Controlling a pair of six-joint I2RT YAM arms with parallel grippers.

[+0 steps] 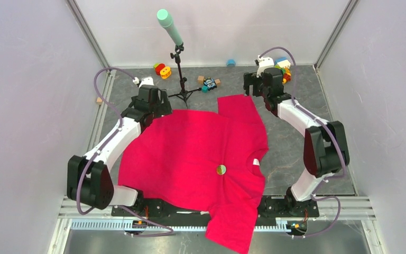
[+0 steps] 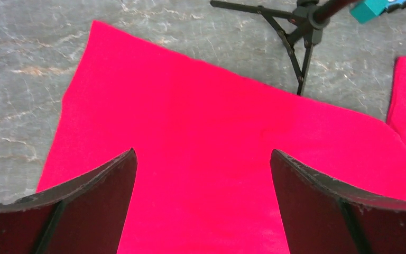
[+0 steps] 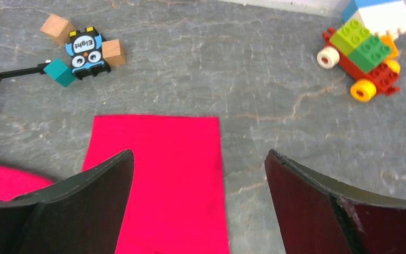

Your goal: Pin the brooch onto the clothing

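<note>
Both pincers stand wide open with nothing between their fingers. The left gripper [image 2: 202, 153] hangs over the shirt's straight hem edge at the upper left of the cloth in the top view. The right gripper [image 3: 199, 153] hangs at the upper right of that view, above the end of one sleeve and the bare table beside it.

A grey, marble-patterned table [image 1: 296, 159] fills the floor of the scene. Spread flat across its middle lies the clothing [image 1: 190, 148], a bright red-pink short-sleeved T-shirt and the largest soft thing in view. Its hem points to the left of the top view and its collar to the right. One sleeve reaches toward the top centre. The other runs down over the table's near edge at the bottom centre. A small white label [image 1: 255, 162] shows inside the collar.

At the top centre stands a black tripod stand [image 1: 180, 79] carrying a tilted rod with a mint-green tip [image 1: 164, 16].

In the upper right of the right wrist view sits a toy brick vehicle [image 3: 362, 58] in red, green and orange with white and yellow wheels. In the upper left of that view lie an owl-faced block [image 3: 87, 53], two wooden cubes [image 3: 58, 29] and a teal cube [image 3: 59, 71].

The brooch [image 1: 221, 169] is a tiny round disc, yellowish-green with a darker part. It sits on the shirt's chest, just left of the collar, a little below the centre of the top view, well apart from both pincers. Whether it is fastened or only resting cannot be told.
</note>
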